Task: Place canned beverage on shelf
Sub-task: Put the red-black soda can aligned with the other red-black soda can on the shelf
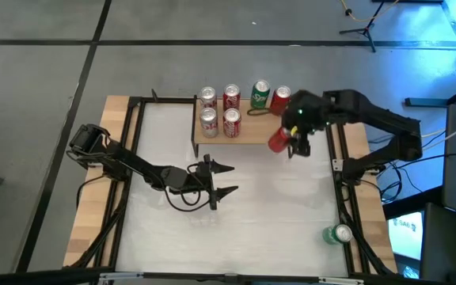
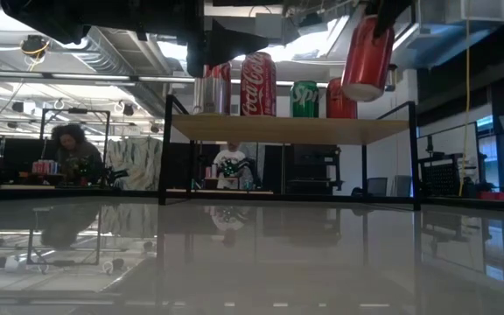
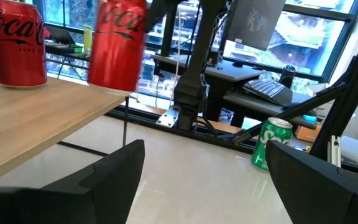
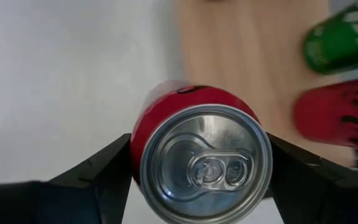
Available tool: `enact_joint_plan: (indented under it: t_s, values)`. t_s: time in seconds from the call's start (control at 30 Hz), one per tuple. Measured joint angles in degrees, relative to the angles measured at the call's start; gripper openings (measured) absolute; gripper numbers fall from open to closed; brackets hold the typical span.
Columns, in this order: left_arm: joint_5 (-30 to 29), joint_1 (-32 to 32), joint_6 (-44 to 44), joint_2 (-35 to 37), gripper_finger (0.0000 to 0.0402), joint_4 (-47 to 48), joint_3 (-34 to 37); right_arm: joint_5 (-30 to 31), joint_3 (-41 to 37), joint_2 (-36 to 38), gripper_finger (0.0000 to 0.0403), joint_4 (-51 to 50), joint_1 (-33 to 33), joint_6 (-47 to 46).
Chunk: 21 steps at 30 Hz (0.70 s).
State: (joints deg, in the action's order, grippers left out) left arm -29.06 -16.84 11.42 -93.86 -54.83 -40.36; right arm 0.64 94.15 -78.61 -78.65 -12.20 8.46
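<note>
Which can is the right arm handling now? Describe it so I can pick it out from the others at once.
Find the low wooden shelf at the table's far side, with six cans standing on it. At its right end, the right gripper holds a red can from above. Unlike its upright neighbours, it hangs tilted in the air, over the shelf's edge, not yet set down.

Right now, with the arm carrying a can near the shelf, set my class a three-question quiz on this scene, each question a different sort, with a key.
1. True or false: the right gripper holds a red can in the air near the shelf edge.
2. How many cans stand on the shelf?
3. Which can sits on the table, off the shelf? A. silver B. green C. red

Key: 1 true; 2 six; 3 B.
</note>
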Motion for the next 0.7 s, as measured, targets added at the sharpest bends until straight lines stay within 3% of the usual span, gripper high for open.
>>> enact_joint_plan:
  t_s: [0.43, 0.7]
  values:
    - [-0.1, 0.1, 0.0, 0.0, 0.0325, 0.0, 0.0, -0.2, 0.0, -2.5, 0.0298, 0.3, -13.5, 12.2]
    - [-0.1, 0.2, 0.0, 0.0, 0.0325, 0.0, 0.0, -1.5, 0.0, -5.1, 0.0298, 0.3, -16.4, 14.8]
